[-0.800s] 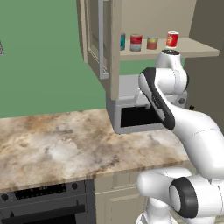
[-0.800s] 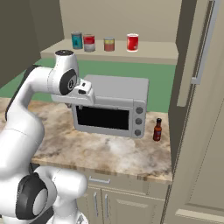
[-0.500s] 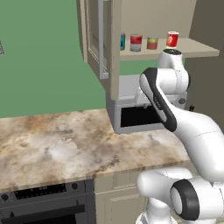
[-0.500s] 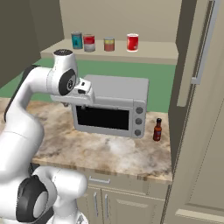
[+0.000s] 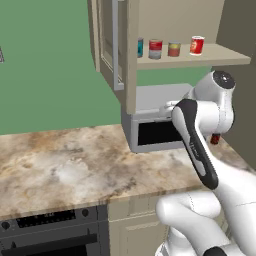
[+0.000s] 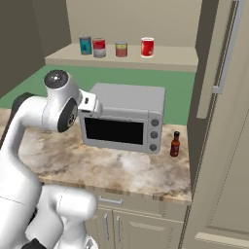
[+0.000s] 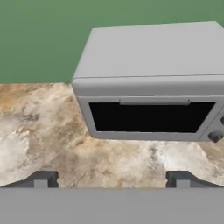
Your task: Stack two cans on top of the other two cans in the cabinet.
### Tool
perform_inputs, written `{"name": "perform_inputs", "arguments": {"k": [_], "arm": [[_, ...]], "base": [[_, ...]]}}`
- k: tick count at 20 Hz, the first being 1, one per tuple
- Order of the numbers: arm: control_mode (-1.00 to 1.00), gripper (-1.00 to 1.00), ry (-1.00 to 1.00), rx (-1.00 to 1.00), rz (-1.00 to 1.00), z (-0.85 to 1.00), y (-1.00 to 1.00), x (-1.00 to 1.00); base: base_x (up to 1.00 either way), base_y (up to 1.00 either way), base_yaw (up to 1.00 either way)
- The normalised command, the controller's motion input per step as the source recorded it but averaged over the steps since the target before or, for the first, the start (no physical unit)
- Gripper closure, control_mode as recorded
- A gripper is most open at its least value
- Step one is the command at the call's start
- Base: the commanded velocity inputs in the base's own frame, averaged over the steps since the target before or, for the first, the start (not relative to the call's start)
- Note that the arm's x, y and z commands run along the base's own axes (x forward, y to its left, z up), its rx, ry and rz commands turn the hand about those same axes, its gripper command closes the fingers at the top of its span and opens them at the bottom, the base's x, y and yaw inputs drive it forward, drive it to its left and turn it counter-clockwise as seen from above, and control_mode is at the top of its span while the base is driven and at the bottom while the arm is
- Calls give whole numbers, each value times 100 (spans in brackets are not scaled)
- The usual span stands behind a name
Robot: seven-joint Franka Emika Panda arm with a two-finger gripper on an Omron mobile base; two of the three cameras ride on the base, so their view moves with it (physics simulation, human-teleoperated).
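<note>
From the left base view: four cans in a row on the cabinet (image 5: 131,55) shelf — teal can (image 5: 140,47), red-and-grey can (image 5: 156,49), orange-tan can (image 5: 174,49), bright red can (image 5: 197,45), none stacked. Microwave (image 5: 150,117) below on the marbled bench (image 5: 65,165).

From the right base view: same row, teal can (image 6: 85,44) close to red-and-grey can (image 6: 99,47); orange-tan can (image 6: 121,49) and bright red can (image 6: 147,47) apart. Small bottle (image 6: 175,144) beside the microwave (image 6: 124,116).

From the hand view: tool (image 7: 113,179) with fingers (image 7: 42,178) wide apart, clamped on nothing, aimed at the microwave (image 7: 151,83).
</note>
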Motion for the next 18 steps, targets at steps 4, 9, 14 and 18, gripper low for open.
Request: {"name": "perform_inputs", "arguments": {"k": [4,9,14,18], "arm": [[-100,-100,-16,2,-2,56,0,-2],[-100,-100,-1,0,-4,75,0,0],[-100,-100,0,0,0,72,-1,0],[-100,-100,-6,0,0,54,-5,12]], "base": [[0,0,0],[0,0,0],[0,0,0],[0,0,0]]}}
